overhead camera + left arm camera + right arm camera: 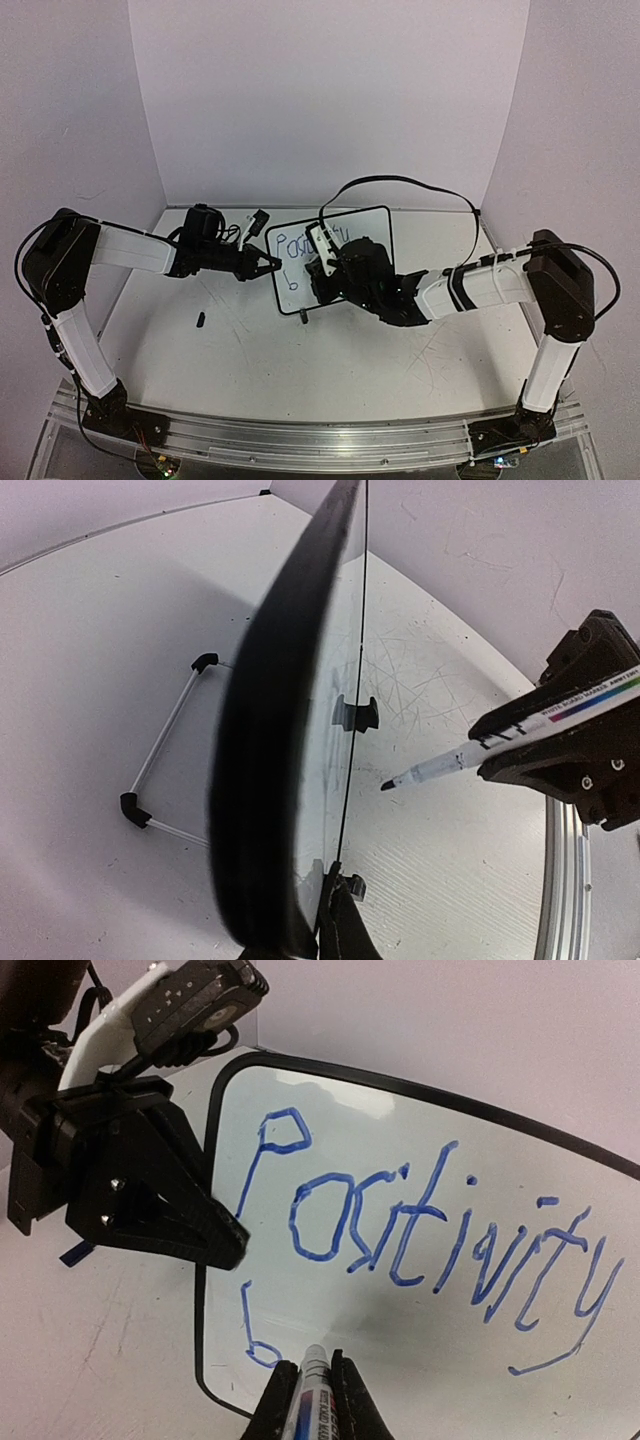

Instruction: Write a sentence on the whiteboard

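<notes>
1. The right gripper (310, 1405) is clamped on a white-barrelled marker pen (314, 1365). Its tip is close to the board beside a lone "b", and I cannot tell whether it touches.
2. The left gripper (215, 1240) pinches the left edge of the small white whiteboard with a thin black frame (470, 1150), steadying it upright on the white table (250, 350).
3. The blue handwritten sentence (420, 1235) reads "Positivity", and its second line is barely begun.
4. Hard pressure could twist the board in that pinch. The low "b" leaves little room above the bottom frame.

The whiteboard (372, 222) is standing mid-table, the left gripper (271, 264) clamping its left edge, the right gripper (322, 263) and its marker (320, 243) crowding its face. Open table (300, 352) is stretching nearer, bearing 1 small black piece (200, 320).
</notes>
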